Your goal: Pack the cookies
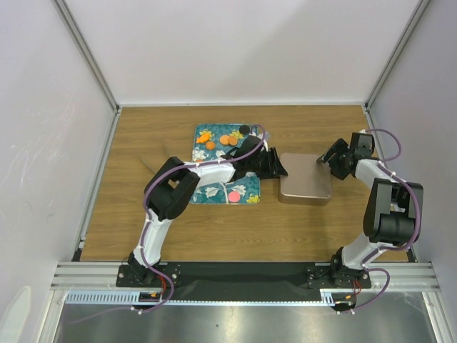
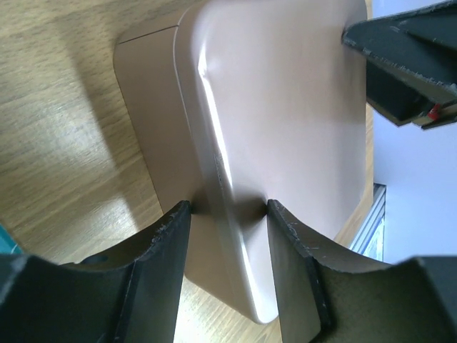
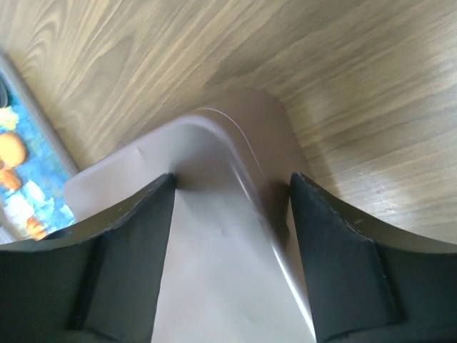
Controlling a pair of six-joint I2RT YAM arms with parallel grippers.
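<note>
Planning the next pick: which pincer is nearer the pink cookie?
Left. The left pincer is up-right of the pink cookie, at the brown box; the right pincer is at the box's far corner.

My top camera looks steeply down from above the near edge on the whole table (image 1: 143, 229). Both wrist cameras sit very close to the brown box (image 1: 305, 187), facing it from opposite sides; all three views share it.
</note>
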